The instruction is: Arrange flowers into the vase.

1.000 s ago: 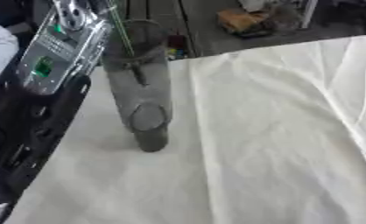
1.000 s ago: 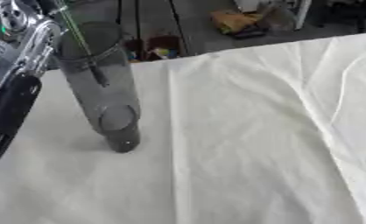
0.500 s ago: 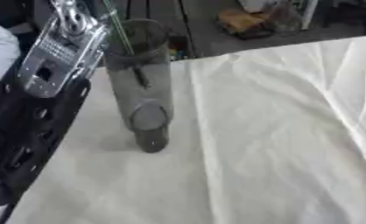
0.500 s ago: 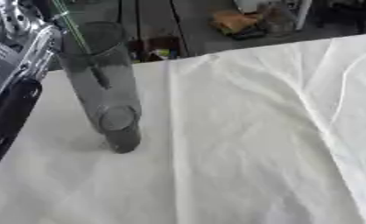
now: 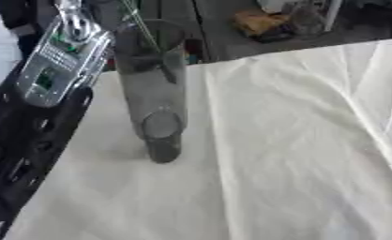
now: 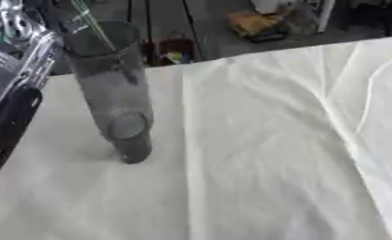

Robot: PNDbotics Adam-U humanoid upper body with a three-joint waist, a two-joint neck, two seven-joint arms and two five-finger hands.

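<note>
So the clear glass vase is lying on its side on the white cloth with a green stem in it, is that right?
Not quite: the vase is standing upright on the white cloth, not lying on its side; the right eye view shows its open mouth at the top and its base on the cloth. The rest holds: it is clear glass, and a thin green stem reaches down into it.

Left arm [image 5: 35,122]: enters from the left edge, black forearm running up the frame toward the top.
Left wrist [image 5: 60,61]: silver housing with green patches, tilted, high at the upper left.
Left hand: cut off by the top edge; pose of its fingers cannot be told.
Right arm and hand: outside both views.
</note>
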